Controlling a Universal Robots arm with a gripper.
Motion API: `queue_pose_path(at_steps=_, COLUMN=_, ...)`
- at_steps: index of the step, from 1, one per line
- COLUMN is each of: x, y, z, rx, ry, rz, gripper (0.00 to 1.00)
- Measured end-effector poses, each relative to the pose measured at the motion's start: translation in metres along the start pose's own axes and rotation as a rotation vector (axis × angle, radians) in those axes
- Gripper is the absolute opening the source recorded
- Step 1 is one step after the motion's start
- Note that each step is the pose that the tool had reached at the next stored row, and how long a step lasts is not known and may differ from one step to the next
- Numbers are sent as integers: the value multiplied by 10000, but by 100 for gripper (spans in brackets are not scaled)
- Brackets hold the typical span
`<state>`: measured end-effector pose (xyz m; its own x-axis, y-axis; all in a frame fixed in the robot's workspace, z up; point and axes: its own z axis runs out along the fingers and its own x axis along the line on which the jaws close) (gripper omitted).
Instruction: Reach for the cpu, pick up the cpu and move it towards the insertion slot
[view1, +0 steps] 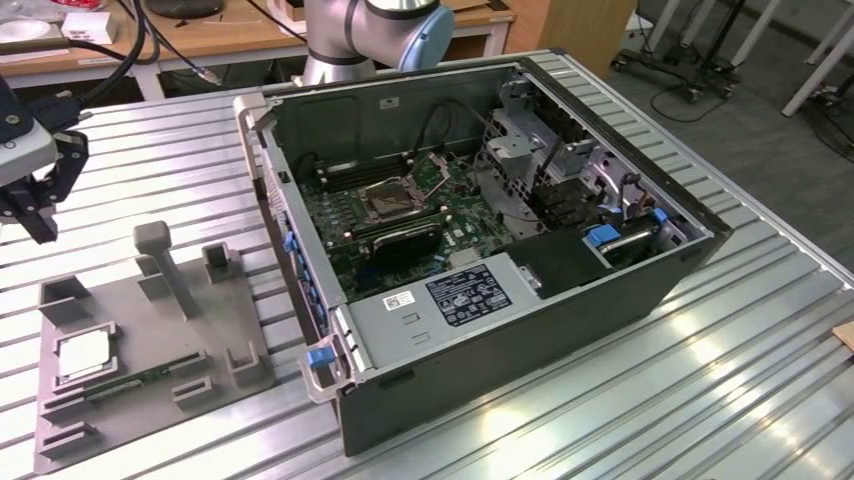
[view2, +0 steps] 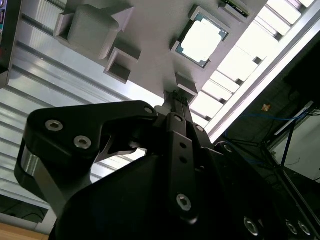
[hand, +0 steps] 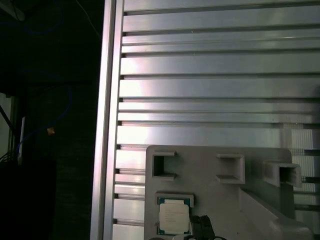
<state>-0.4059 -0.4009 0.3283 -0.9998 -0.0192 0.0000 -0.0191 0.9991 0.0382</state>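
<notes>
The cpu (view1: 83, 355) (view2: 202, 37) (hand: 174, 217) is a small pale silvery square lying flat in a recess of the grey tray (view1: 200, 330), at the exterior view's left. My gripper (view1: 34, 225) (view2: 176, 97) (hand: 201, 225) hangs above the slatted table, well above the tray and off its far left corner, apart from the cpu. Its dark fingers are shut together with nothing between them. The insertion slot (view1: 391, 197), a shiny metal frame with a dark centre, sits on the green board inside the open computer case (view1: 561, 300).
The tray carries several raised grey blocks and a tall post (view1: 158, 250). A green memory stick (view1: 134, 383) lies beside the cpu. The case's walls, cables and drive cage (view1: 521, 150) stand around the slot. The table's edge (hand: 107, 125) runs near the tray.
</notes>
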Motion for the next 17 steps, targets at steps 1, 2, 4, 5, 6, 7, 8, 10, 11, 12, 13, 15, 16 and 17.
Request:
queue_pose_path(at_steps=1, x=0, y=0, z=3, rx=0, ry=-1, rz=0, gripper=11)
queue_pose_path(at_steps=2, x=0, y=0, z=8, rx=-2, ry=-3, rz=0, gripper=11)
queue_pose_path(at_steps=4, x=0, y=0, z=17, rx=-1, ry=-1, rz=0, gripper=11)
queue_pose_path(at_steps=5, x=0, y=0, z=19, rx=0, ry=0, rz=0, gripper=11)
queue_pose_path(at_steps=6, x=0, y=-1, z=21, rx=0, ry=0, rz=0, gripper=11)
queue_pose_path(at_steps=7, x=0, y=-1, z=22, rx=1, ry=1, rz=0, gripper=11)
queue_pose_path(at_steps=8, x=0, y=-1, z=23, rx=0, ry=0, rz=0, gripper=11)
queue_pose_path(at_steps=10, x=0, y=-1, z=26, rx=-1, ry=-1, rz=0, gripper=11)
queue_pose_path(at_steps=11, x=0, y=-1, z=29, rx=-1, ry=-2, rz=0, gripper=11)
queue_pose_path(at_steps=12, x=0, y=-1, z=32, rx=-2, ry=-3, rz=0, gripper=11)
queue_pose_path(at_steps=13, x=0, y=-1, z=35, rx=-1, ry=-1, rz=0, gripper=11)
queue_pose_path(at_steps=15, x=0, y=-1, z=40, rx=0, ry=-1, rz=0, gripper=11)
queue_pose_path(at_steps=16, x=1, y=-2, z=50, rx=0, ry=-1, rz=0, gripper=11)
queue_pose_path(at_steps=17, x=1, y=-2, z=56, rx=-1, ry=-2, rz=0, gripper=11)
